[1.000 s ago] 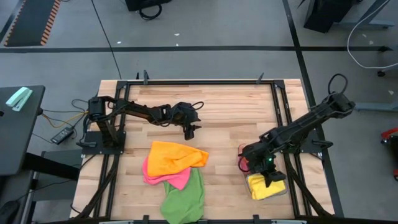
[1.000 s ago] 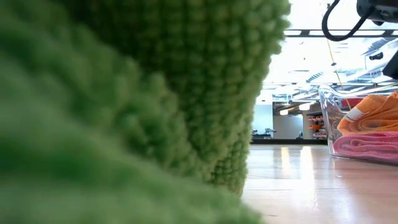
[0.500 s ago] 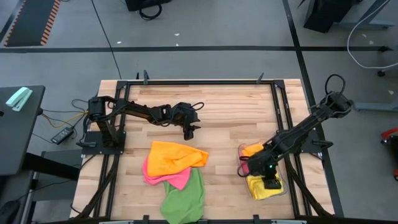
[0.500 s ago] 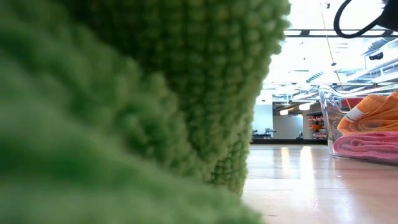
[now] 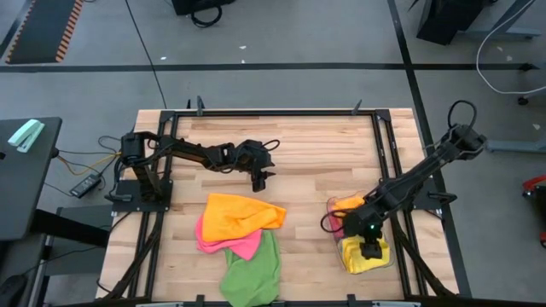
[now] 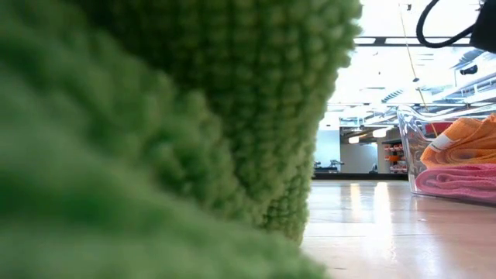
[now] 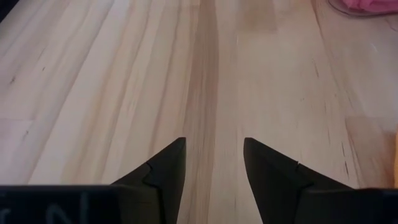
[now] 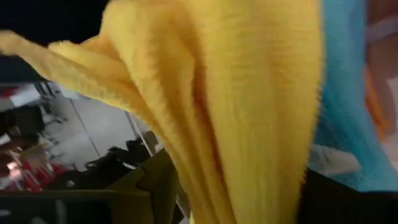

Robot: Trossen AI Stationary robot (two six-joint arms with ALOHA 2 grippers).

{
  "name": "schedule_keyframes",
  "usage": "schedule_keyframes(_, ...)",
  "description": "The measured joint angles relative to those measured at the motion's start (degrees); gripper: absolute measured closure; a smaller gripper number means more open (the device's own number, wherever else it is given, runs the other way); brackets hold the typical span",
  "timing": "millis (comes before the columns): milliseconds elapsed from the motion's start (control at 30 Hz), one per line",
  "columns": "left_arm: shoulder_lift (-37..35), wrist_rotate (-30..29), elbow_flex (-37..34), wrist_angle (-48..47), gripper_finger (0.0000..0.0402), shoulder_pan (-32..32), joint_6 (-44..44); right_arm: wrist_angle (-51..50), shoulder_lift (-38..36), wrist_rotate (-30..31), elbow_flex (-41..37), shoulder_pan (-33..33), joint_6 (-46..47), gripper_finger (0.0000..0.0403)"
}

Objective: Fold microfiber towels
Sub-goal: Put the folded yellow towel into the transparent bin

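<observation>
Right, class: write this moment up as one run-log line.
left gripper: fingers open, over bare table | right gripper: over yellow towel in bin | orange, pink, green towels: unfolded pile

No text, label, brand, number or sign can be read in any view. The left wrist view shows faint pale marks on the dark bar at the picture's lower edge, too cut off and blurred to make out.
</observation>
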Motion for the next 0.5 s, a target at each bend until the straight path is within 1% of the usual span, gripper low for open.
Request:
schedule_keyframes(167, 0.0, 0.0, 0.0, 0.5, 0.0233, 0.0, -0.1, -0.4, -3.4, 0.1, 0.0, -2.5, 4.3, 0.0200)
schedule_keyframes(267, 0.0, 0.0, 0.0, 0.0, 0.0232, 0.0, -0.1, -0.7, -5.6, -0.4, 0.0, -2.7, 8.2, 0.0197)
schedule_keyframes(333, 0.0, 0.0, 0.0, -0.1, 0.0233, 0.0, -0.1, -1.5, -7.3, -2.6, 0.0, -2.7, 11.1, 0.0196)
schedule_keyframes(433, 0.0, 0.0, 0.0, 0.1, 0.0236, 0.0, -0.1, -3.6, -10.1, -7.9, 0.0, -3.2, 17.6, 0.0197)
schedule_keyframes(500, 0.0, 0.0, 0.0, 0.1, 0.0236, 0.0, 0.7, -4.3, -12.0, -9.0, 0.0, -3.3, 21.4, 0.0198)
